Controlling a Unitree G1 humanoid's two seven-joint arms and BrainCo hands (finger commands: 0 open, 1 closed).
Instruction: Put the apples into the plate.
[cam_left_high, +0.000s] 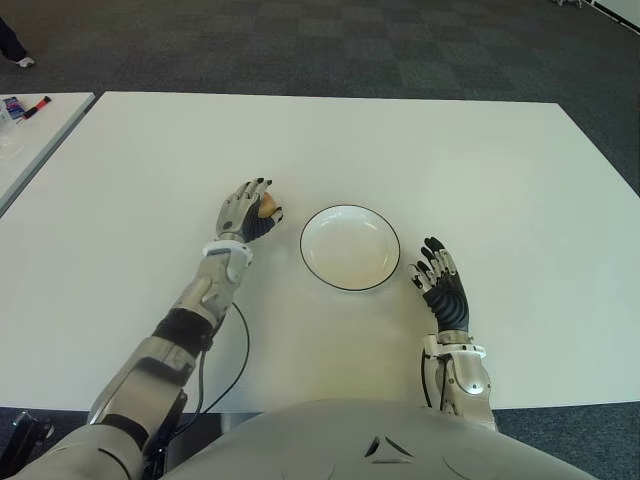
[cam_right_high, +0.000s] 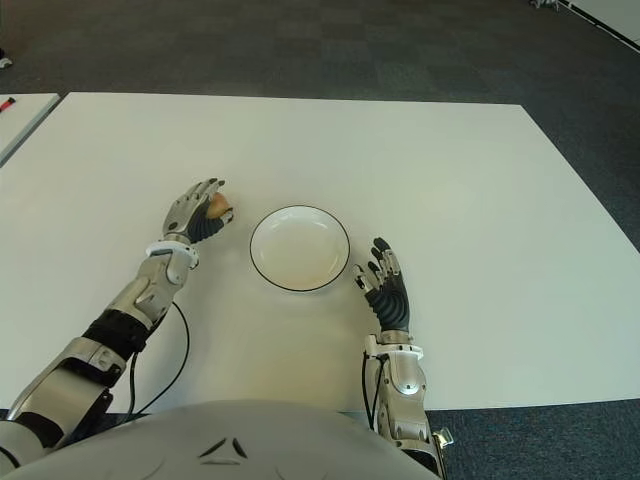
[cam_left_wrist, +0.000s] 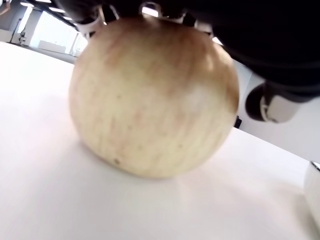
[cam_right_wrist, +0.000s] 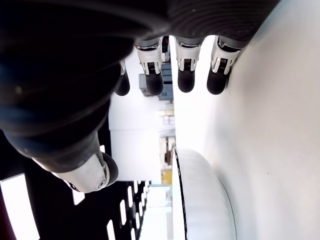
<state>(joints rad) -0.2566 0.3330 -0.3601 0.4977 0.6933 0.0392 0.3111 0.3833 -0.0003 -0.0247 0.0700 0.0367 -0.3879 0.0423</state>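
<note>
Your left hand (cam_left_high: 247, 213) cups apple (cam_left_high: 267, 204) on table (cam_left_high: 480, 170), just left of plate (cam_left_high: 350, 248). Right hand (cam_left_high: 441, 283) spread, just right of plate rim.

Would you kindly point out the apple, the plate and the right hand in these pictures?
apple (cam_left_wrist: 150, 95): left wrist view, middle of its skin, under the left hand.
plate (cam_left_high: 350, 283): left eye view, near rim.
right hand (cam_left_high: 445, 290): left eye view, back of the hand, right of the plate.

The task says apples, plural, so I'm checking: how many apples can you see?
1. The apple sits on the table, under the left hand curled over it, left of the empty plate. No other shows. The right hand is open, right of the plate.
</note>
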